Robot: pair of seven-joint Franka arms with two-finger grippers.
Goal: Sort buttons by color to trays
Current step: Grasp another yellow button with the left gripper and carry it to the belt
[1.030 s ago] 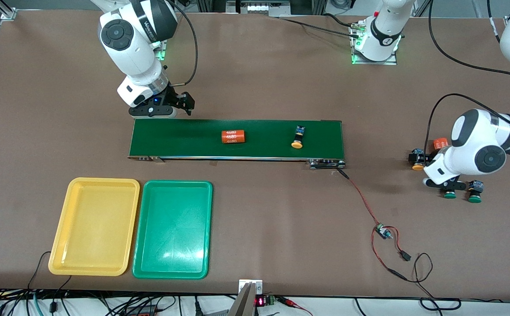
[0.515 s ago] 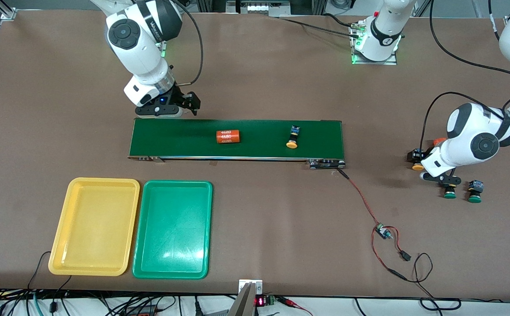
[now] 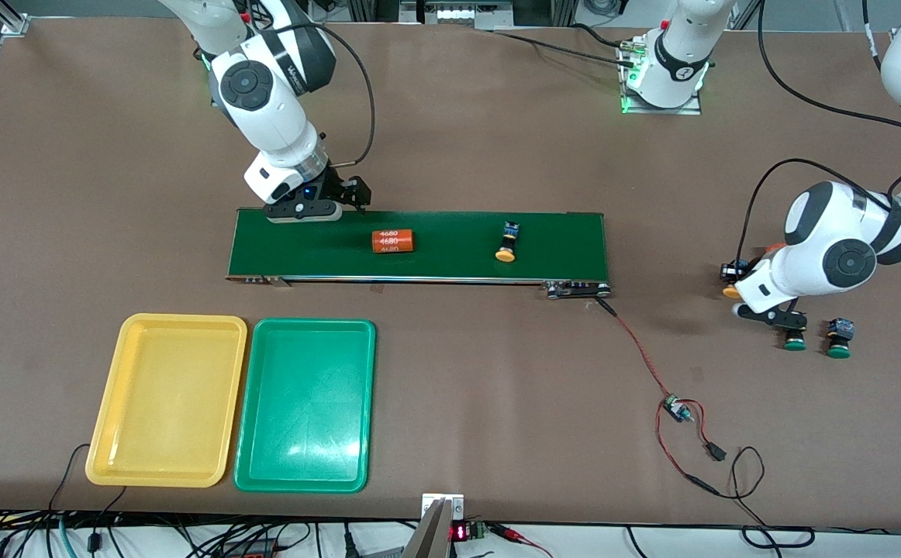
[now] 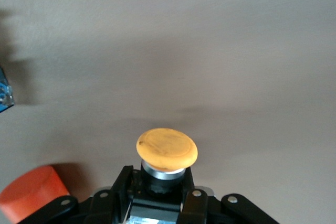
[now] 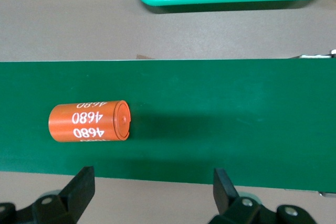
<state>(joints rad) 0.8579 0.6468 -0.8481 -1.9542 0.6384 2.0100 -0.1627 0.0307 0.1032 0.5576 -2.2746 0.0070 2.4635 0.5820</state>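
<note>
My left gripper (image 3: 737,284) is low at the table at the left arm's end, shut on the black body of an orange-capped button (image 4: 167,149) (image 3: 730,291). Two green-capped buttons (image 3: 794,341) (image 3: 838,341) stand on the table nearer the camera. Another orange-capped button (image 3: 506,244) lies on the green belt (image 3: 567,244). My right gripper (image 3: 315,208) (image 5: 151,184) hangs open and empty over the belt's edge toward the right arm's end. The yellow tray (image 3: 167,399) and green tray (image 3: 305,403) lie side by side, empty, nearer the camera than the belt.
An orange cylinder marked 4680 (image 3: 393,241) (image 5: 90,121) lies on the belt by my right gripper. A second orange cylinder (image 4: 31,195) lies beside my left gripper. A red-and-black cable with a small board (image 3: 675,407) trails from the belt's end.
My left gripper shifted slightly at the orange-capped button and shut on it. My right gripper moved along the belt toward the cylinder. Cylinder and button on the belt travelled toward the right arm's end.
</note>
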